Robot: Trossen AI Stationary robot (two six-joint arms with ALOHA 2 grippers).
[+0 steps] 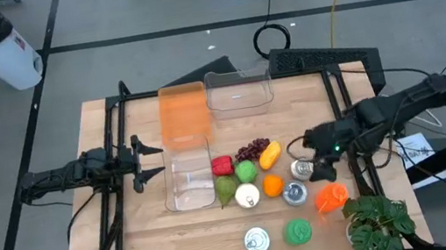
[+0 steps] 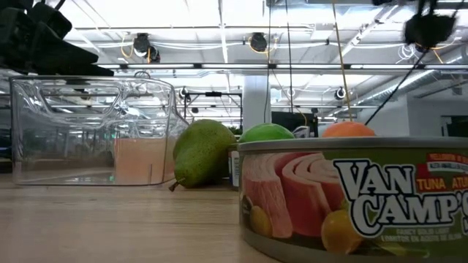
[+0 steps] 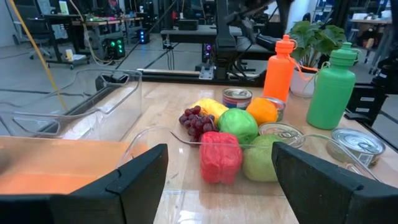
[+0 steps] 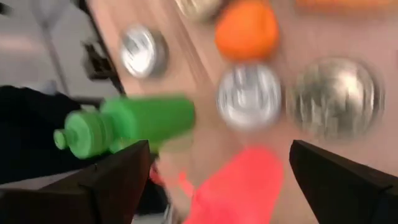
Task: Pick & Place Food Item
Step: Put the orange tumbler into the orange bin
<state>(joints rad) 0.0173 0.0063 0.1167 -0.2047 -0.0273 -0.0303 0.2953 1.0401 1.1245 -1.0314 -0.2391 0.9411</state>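
Tuna can fills the low view, standing near the table's front edge, label toward the lens; from above it is the tin at the front of the spread.

At the table's left edge the left gripper hangs level with its fingers spread wide, aimed at the clear bin just beside it. The left wrist view looks over the bin's rim to the food, so this arm seems posted to wait or to reach in from that side. An orange bin stands behind the clear one, toward the back edge, with a second clear bin beside it.

Mid-table the food is bunched close: a red pepper, grapes, a yellow piece, a green apple, a pear and an orange, all on the wood outside the bin, none yet lifted. Grouping them beside the bin probably keeps each carry short.

Further right, the right gripper hovers over small tins near the orange bottle, pointing down; its wrist view shows both fingers well apart with nothing between them. A green bottle and a plant sit toward the front right corner.
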